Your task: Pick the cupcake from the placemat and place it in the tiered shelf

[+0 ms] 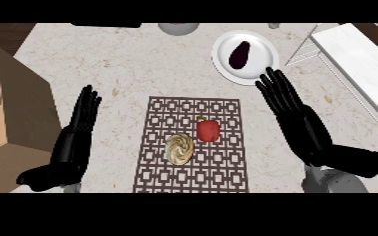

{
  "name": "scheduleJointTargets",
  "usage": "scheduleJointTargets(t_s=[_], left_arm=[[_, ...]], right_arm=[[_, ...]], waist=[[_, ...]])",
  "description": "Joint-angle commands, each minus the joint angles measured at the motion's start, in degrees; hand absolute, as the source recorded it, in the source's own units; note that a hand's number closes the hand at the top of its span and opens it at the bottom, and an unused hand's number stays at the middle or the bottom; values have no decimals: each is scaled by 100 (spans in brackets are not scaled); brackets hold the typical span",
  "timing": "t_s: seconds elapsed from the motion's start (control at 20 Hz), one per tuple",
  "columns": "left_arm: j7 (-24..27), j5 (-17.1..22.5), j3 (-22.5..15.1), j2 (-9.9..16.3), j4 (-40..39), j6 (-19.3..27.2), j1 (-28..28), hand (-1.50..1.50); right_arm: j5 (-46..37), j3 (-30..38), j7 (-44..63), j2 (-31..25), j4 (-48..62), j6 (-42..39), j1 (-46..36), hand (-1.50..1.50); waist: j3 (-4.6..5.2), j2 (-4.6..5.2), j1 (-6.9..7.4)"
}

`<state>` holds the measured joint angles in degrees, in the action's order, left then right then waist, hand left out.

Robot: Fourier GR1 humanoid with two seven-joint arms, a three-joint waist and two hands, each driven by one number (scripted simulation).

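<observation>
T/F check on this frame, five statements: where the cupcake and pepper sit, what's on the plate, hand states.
1. The cupcake lies on the placemat. True.
2. The red pepper sits on the white plate. False: it is on the placemat, up and right of the cupcake; the plate holds a dark eggplant.
3. The right hand is curled round the cupcake. False: its fingers are straight, and it is right of the placemat, holding nothing.
4. The left hand is open, left of the placemat. True.
5. The tiered shelf stands at the far right of the counter. True.
</observation>
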<state>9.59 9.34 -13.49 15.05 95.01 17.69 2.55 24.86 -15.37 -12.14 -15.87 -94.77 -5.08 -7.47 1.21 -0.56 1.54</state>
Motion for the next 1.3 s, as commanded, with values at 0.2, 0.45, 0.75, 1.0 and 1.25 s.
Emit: scheduleJointTargets(t_s=[0.2,0.45,0.75,1.0,1.25], left_arm=[[-595,-330,35,462,-917,-457,-1031,0],[-632,-277,-132,381,-654,-439,-655,0],[-768,-265,-187,280,-1109,-693,-1085,0],[-898,-458,-44,1,-1586,-751,-1523,0],[-1240,-591,-171,13,-1317,-617,-1503,0]], right_arm=[[-995,-453,1514,324,1134,823,-1697,-150],[-2082,-239,1219,-792,1422,1721,-1000,150],[-2646,-269,-382,1395,2530,4009,-573,-150],[-1784,25,-920,1224,2338,2597,-589,-150],[-2643,-975,718,410,1682,2136,-867,-150]], waist=[[-111,119,-92],[4,87,-304],[-129,108,-131],[-122,62,-178],[-115,29,-195]])
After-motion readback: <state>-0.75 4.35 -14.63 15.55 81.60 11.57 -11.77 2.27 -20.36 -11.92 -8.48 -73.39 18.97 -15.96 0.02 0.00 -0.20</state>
